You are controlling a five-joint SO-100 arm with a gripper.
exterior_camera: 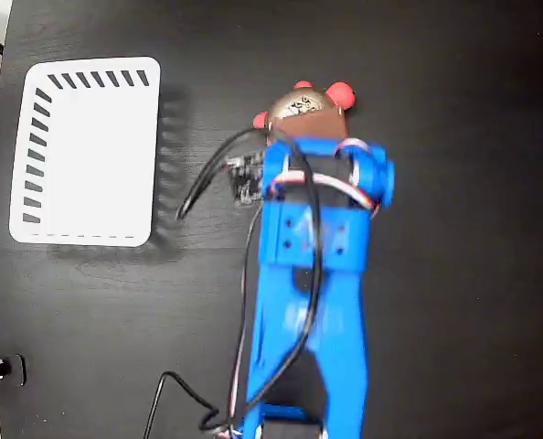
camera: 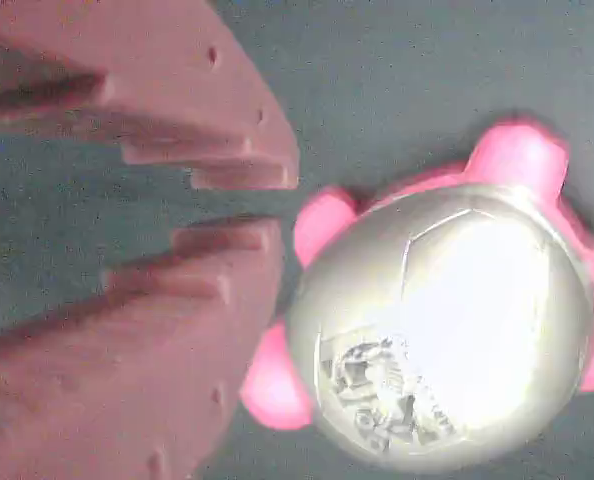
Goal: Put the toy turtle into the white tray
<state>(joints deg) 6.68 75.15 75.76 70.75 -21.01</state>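
A: Where is the toy turtle [exterior_camera: 303, 108] now?

B: It lies on the dark bench [exterior_camera: 454, 274], just beyond the blue arm [exterior_camera: 313, 302], well apart from the white tray [exterior_camera: 89, 151] on the left in the fixed view.

A: And the end effector [camera: 239, 204]?

B: In the wrist view its fingers are nearly together with nothing between them, just beside the turtle's flipper.
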